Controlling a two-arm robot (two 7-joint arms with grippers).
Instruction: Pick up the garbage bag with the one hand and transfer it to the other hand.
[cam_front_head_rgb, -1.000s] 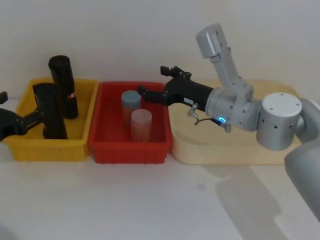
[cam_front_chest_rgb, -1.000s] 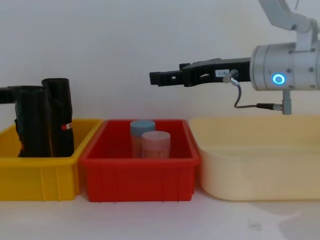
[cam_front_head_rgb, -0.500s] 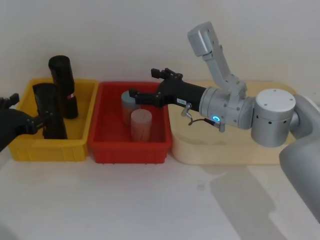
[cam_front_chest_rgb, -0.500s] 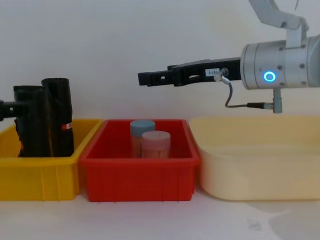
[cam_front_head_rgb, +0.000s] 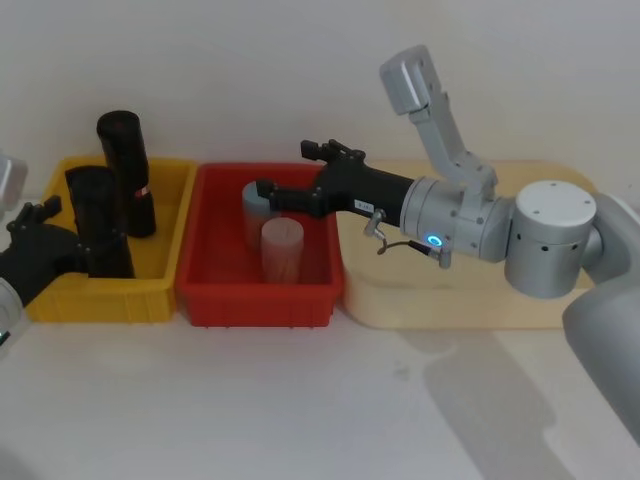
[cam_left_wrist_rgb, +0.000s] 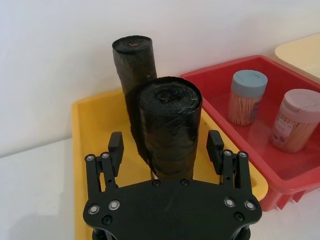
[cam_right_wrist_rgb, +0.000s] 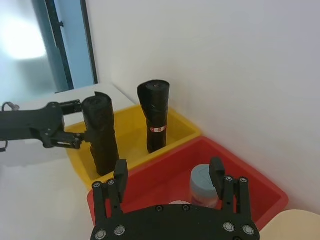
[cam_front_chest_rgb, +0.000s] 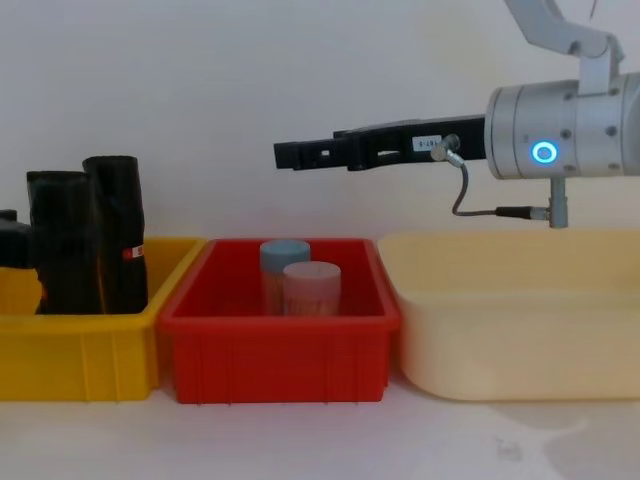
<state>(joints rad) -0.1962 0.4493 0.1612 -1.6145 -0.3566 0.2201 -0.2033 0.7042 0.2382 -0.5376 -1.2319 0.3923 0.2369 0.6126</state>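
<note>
While the left gripper (cam_left_wrist_rgb: 165, 137) moved lower at the near left side of a yellow bin (cam_front_head_rgb: 100, 298), its fingers (cam_left_wrist_rgb: 116, 146) were spread wide on either side of the garbage bag (cam_front_head_rgb: 98, 215), with a gap showing on both sides, so nothing was held. The bag, a glossy black roll, stood upright in the near part of that bin, taller than its walls. A second black roll (cam_front_head_rgb: 127, 170) with a small red and white label stood just behind it, farther back. The right gripper (cam_right_wrist_rgb: 168, 166), on an arm with a blue glowing ring (cam_front_chest_rgb: 544, 152), reached left, high above the red bin (cam_front_head_rgb: 260, 300) in the middle, its fingers apart and empty. Two lidded jars (cam_front_head_rgb: 282, 250) stood in the red bin, and a cream tray (cam_front_head_rgb: 450, 300) lay to the right.
</note>
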